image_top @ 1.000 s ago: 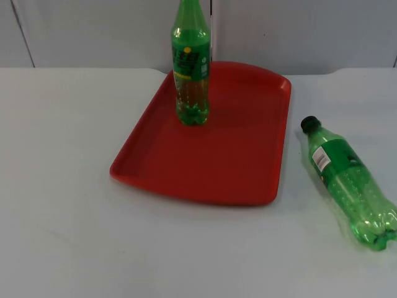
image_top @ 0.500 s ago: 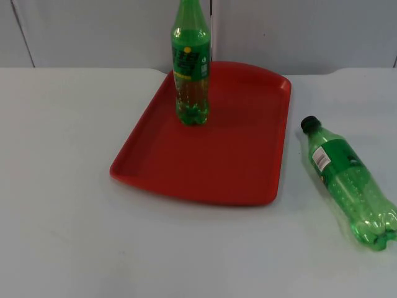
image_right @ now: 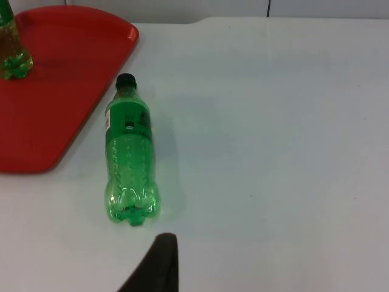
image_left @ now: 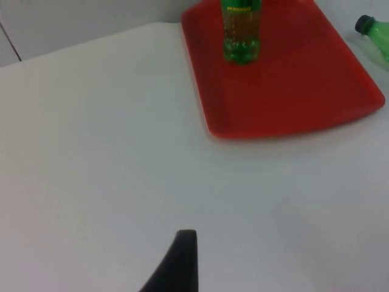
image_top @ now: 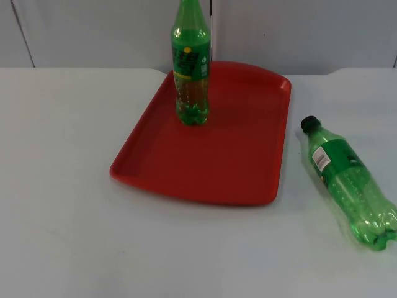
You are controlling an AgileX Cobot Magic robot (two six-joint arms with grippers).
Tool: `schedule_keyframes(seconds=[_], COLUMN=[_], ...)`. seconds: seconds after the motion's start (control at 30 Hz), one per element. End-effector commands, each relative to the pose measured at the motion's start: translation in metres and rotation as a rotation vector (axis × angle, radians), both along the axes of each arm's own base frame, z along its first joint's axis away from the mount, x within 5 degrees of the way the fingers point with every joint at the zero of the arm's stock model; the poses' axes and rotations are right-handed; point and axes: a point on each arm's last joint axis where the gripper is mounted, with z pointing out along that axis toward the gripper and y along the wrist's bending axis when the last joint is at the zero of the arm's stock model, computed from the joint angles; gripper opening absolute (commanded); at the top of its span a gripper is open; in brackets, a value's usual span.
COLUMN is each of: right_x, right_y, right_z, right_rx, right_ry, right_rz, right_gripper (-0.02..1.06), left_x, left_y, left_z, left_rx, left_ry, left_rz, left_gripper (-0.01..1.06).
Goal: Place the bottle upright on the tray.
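A red tray (image_top: 248,180) lies in the middle of the table. One green bottle (image_top: 190,68) stands upright on its far left part, the red tray showing through it. A second green bottle (image_top: 349,183) with a black cap lies on its side on the table right of the tray, cap towards the wall. My right gripper (image_right: 159,261) hangs over bare table a short way in front of that lying bottle's (image_right: 129,158) base. My left gripper (image_left: 182,258) waits over bare table, well back from the tray's (image_left: 285,91) left edge and the upright bottle (image_left: 240,30).
White table top runs all around the tray, with wide free room at the left and front. The grey partition wall (image_top: 93,31) closes the far edge just behind the tray.
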Motion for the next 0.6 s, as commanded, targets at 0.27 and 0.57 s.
schedule_keyframes(seconds=[0.27, 0.57], right_x=[-0.0002, -0.0002], right_y=[0.0002, 0.0002], right_z=[-0.0001, -0.0001], right_rx=[-0.002, -0.002], right_ry=[-0.006, -0.006], right_rz=[0.007, 0.007], right_gripper=[1.05, 1.05], left_x=[0.0018, 0.0018], left_y=[0.0050, 0.0048], left_z=[-0.0017, -0.0016], left_rx=[-0.032, -0.035], left_ry=[0.016, 0.015], left_rz=[0.083, 0.082], left_gripper=[0.93, 0.93])
